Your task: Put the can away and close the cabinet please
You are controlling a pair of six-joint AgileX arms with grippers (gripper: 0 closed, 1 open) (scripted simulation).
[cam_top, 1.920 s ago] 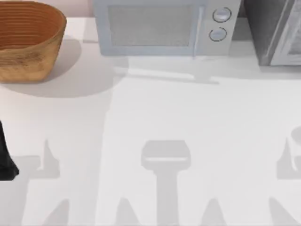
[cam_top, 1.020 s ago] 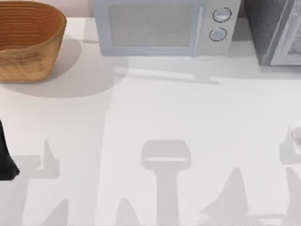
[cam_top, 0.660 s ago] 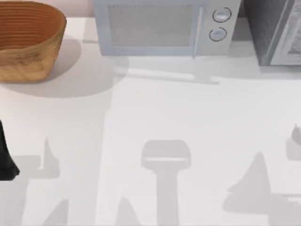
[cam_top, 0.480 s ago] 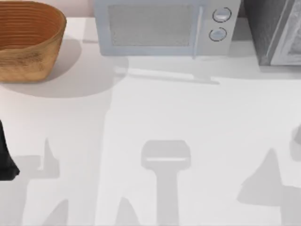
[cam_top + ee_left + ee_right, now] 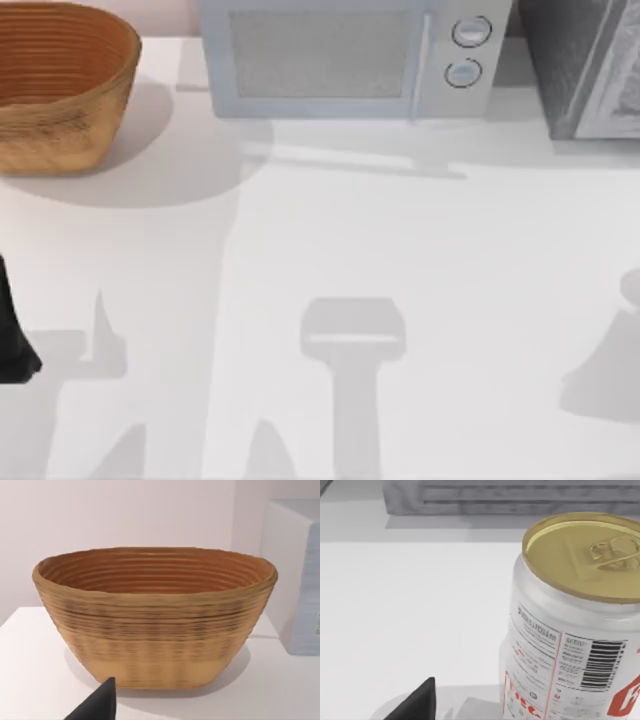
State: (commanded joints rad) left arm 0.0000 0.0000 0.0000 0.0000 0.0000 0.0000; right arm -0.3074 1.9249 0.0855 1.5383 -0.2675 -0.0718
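From my right wrist camera the can (image 5: 572, 625) stands upright on the white tabletop (image 5: 400, 230), close up: silver printed wall, gold lid with pull tab. One dark fingertip (image 5: 415, 702) shows beside it; I cannot tell the fingers' spread. Behind stands the grey cabinet (image 5: 585, 65). My left arm (image 5: 12, 335) sits parked at the left edge, facing the ribbed woven basket (image 5: 155, 615) beside the pale blue microwave (image 5: 345, 55).

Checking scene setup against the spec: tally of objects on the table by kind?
Wicker basket: 1
Microwave: 1
Cabinet: 1
Can: 1
Total: 4
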